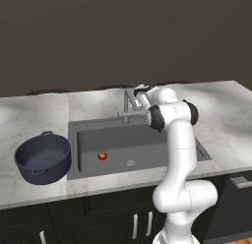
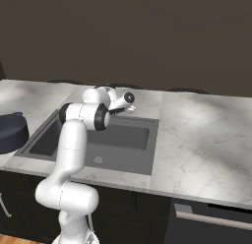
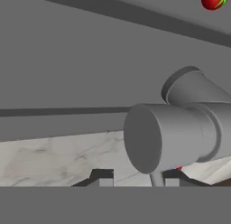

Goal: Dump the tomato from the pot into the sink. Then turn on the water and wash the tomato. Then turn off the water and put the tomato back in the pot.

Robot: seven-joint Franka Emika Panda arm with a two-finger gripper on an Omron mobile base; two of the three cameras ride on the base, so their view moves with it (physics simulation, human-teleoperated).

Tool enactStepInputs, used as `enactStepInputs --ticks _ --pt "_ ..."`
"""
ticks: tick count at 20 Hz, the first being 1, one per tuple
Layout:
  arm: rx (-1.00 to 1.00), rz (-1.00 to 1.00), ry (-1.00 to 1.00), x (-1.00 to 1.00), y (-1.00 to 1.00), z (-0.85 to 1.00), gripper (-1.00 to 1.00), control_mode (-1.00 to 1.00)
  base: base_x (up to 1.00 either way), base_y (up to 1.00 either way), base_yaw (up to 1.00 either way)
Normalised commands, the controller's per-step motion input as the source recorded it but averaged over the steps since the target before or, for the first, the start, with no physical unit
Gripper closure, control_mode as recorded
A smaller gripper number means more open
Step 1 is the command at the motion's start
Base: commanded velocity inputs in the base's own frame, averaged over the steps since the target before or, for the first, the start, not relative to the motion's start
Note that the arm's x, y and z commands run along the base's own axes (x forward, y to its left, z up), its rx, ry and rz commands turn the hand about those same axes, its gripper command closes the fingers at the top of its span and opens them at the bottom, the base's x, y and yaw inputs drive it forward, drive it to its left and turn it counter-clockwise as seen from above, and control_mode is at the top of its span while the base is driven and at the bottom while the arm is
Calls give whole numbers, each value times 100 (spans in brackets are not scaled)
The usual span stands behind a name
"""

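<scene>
Looking left to right, we've got the pot (image 1: 42,158) near the counter's (image 1: 34,110) left front edge, sitting beside the sink (image 1: 74,139). The tomato (image 1: 102,155) lies on the sink floor, left of the drain. At the sink's back rim, our tool (image 1: 140,93) is open at the faucet (image 1: 129,104).

No readable text, labels, brands, numbers or signs anywhere.
</scene>
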Motion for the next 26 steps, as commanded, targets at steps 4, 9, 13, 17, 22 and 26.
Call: enactStepInputs --ticks 4,9,13,17,22,26 --pt "0 -5 2 3 -62 0 100 -100 0 0 0" --pt "0 -7 2 6 -73 0 100 -100 0 0 0" --pt "3 -9 4 5 -83 0 100 -100 0 0 0" --pt "4 -9 5 1 -82 0 100 -100 0 0 0" --pt "4 -10 5 0 -85 0 100 -100 0 0 0" --pt "5 -10 5 0 -87 0 100 -100 0 0 0"
